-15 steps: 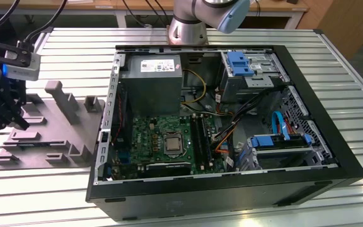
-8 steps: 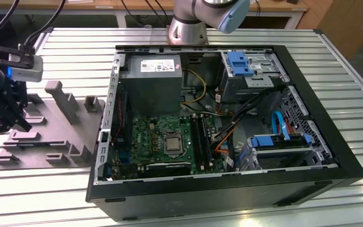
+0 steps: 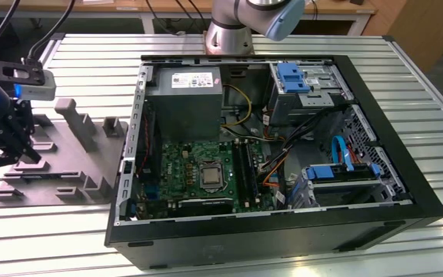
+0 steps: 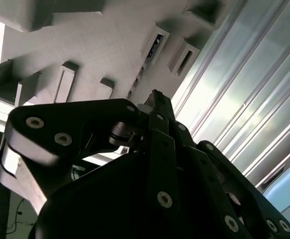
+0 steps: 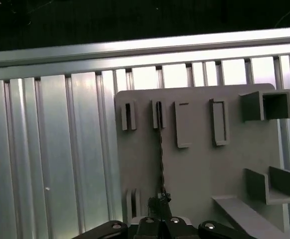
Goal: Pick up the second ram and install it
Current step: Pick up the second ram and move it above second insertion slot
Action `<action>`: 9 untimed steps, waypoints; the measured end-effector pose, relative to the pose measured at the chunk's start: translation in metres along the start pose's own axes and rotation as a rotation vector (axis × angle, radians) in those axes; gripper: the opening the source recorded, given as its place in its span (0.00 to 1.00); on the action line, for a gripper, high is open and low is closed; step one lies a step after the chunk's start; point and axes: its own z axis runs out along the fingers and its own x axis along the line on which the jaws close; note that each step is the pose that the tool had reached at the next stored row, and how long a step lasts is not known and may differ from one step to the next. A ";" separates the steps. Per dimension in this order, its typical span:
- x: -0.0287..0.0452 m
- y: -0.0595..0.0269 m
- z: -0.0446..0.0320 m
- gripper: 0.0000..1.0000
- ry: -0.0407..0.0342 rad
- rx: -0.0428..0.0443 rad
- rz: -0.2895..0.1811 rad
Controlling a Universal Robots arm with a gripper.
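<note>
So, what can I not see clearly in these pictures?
- The second ram's near end: first wrist view, hidden by the gripper.
- The holder tray's slot under the gripper: exterior view, covered by its body.
- The motherboard's memory slots, filled or not: exterior view, too small.

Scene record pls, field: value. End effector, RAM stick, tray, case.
end effector: over the holder tray, at one end of the second ram; contact cannot be told
second ram: on edge on the holder tray, not in the PC case
holder tray: grey, on the slatted table, at the exterior view's left of the PC case
PC case: open, motherboard exposed
</note>
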 end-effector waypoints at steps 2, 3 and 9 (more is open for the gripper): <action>-0.0005 0.0024 0.0032 0.10 -0.0004 0.0003 -0.008; -0.0011 0.0036 0.0047 0.10 -0.0005 0.0006 -0.010; -0.0057 0.0097 0.0141 0.10 -0.0022 0.0033 -0.022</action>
